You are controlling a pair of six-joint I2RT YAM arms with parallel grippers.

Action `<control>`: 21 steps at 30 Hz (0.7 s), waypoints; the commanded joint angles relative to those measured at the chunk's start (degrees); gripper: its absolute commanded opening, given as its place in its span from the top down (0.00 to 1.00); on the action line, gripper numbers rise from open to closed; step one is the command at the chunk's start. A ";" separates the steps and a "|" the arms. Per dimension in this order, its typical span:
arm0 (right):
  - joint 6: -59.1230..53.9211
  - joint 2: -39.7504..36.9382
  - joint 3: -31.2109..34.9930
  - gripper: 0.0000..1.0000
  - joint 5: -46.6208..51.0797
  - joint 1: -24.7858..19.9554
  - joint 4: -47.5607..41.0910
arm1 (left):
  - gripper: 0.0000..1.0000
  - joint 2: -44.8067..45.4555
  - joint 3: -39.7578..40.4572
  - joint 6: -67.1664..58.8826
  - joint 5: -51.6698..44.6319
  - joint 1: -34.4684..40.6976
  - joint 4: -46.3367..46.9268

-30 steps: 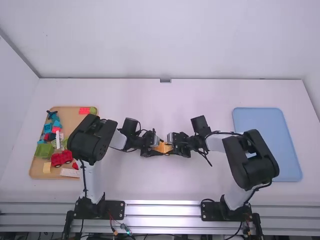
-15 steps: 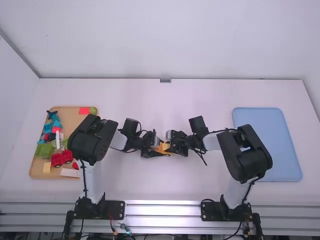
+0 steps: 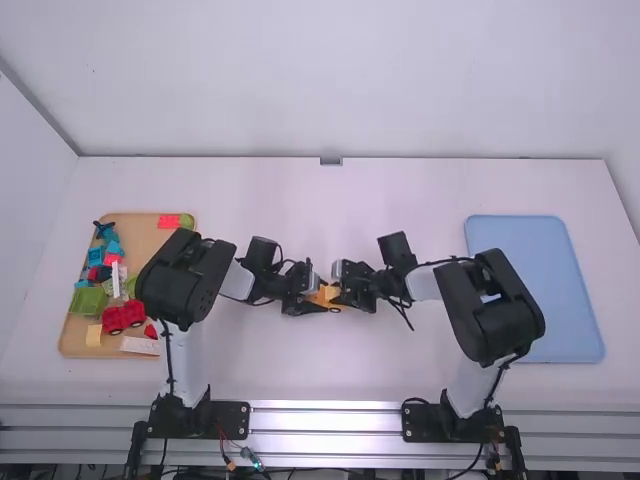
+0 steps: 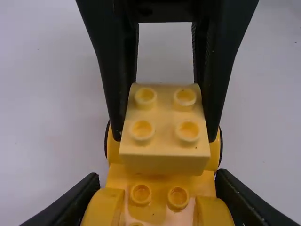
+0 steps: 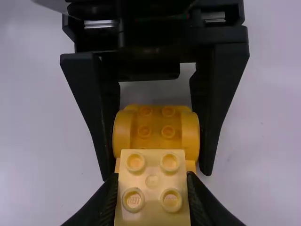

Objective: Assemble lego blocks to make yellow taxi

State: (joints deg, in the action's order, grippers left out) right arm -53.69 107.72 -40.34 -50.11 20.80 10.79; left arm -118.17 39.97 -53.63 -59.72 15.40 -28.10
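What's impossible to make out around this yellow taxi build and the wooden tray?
- Left wrist view: one end of the yellow base, cut off by the bottom edge.
- Right wrist view: the pale brick's underside, hidden by its top.
- High view: part of the wooden tray, behind the left arm.

- Studded block point(image 5: 151, 176): pale yellow, uniform; round studs in two-by-two pattern, same yellow.
- Studded base point(image 4: 160, 188): deeper orange-yellow, matching studs.
- Left claw point(image 3: 322, 297), right claw point(image 3: 340, 297): black.
- Arms point(image 3: 183, 365): links white, joints black.
- Counter point(image 3: 320, 375): plain white.
- Tray point(image 3: 145, 240), left of frame: tan.
- Tray contents: car point(image 3: 123, 317) red with black wheels; boxy piece point(image 3: 89, 301) green; small block point(image 3: 93, 335) pale yellow; flat strip point(image 3: 140, 345) white; top-edge brick point(image 3: 168, 221) red.
- Large tray point(image 3: 515, 237), right of frame: light blue, unpatterned.
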 commanded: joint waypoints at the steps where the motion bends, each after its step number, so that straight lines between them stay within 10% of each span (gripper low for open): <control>1: 1.40 0.61 -0.15 0.70 3.43 -0.17 -0.52 | 0.45 -0.87 -0.07 0.70 -0.61 0.37 0.33; 6: 1.40 0.61 -0.15 0.53 3.04 -0.17 -0.52 | 0.45 -0.87 -0.11 0.72 -0.61 0.35 0.22; 12: 1.42 0.61 -0.15 0.98 2.99 -1.05 -0.57 | 0.46 -0.87 -0.11 0.70 -0.61 0.35 0.22; 16: 1.38 0.09 -0.15 0.55 -0.15 -2.25 -0.72 | 0.45 -0.87 -0.07 0.68 -0.59 0.35 0.20; 21: 0.74 -2.73 -0.15 0.42 -7.02 -3.89 -0.68 | 0.44 -0.87 -0.09 0.72 -0.61 0.35 0.20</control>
State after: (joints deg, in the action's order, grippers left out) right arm -52.73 107.39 -40.42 -53.45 17.45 10.17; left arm -118.17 40.12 -53.34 -59.51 15.57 -28.14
